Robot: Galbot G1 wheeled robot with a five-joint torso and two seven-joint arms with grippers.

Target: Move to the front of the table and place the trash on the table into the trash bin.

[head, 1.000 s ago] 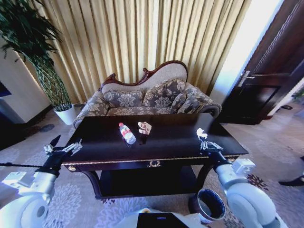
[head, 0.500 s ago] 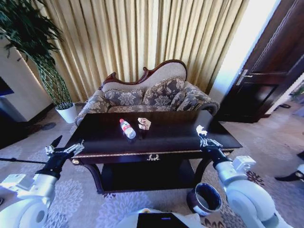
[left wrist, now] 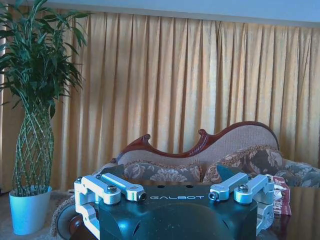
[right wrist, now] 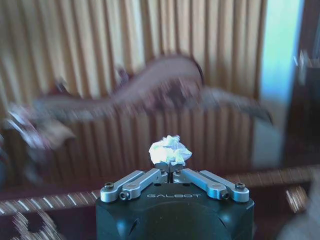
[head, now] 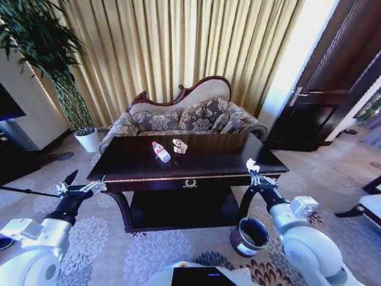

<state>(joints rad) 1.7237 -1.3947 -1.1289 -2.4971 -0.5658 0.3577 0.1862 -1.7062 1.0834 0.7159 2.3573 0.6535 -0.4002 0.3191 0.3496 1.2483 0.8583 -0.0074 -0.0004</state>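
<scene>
The dark glossy table [head: 202,165] stands ahead of me, in front of the sofa. On its top lie a clear bottle [head: 160,152] with a red cap and, just right of it, a pinkish-white wrapper wad [head: 180,145]. My right gripper [head: 255,173] hovers off the table's front right corner, shut on a white paper wad [head: 252,164]; the right wrist view has that wad [right wrist: 170,150] pinched between the closed fingertips [right wrist: 170,172]. Below and slightly left of that gripper, the round dark trash bin [head: 249,236] stands on the carpet. My left gripper [head: 80,189] is open and empty beside the table's left end.
A floral sofa [head: 184,116] with a carved frame backs the table, with gold curtains behind. A tall plant in a white pot [head: 89,140] stands at the left. A dark door [head: 321,101] is at the right. Patterned carpet lies between me and the table.
The whole head view has pulled back, so the table now looks farther off and the bin shows fully. The right gripper keeps its hold on the white wad.
</scene>
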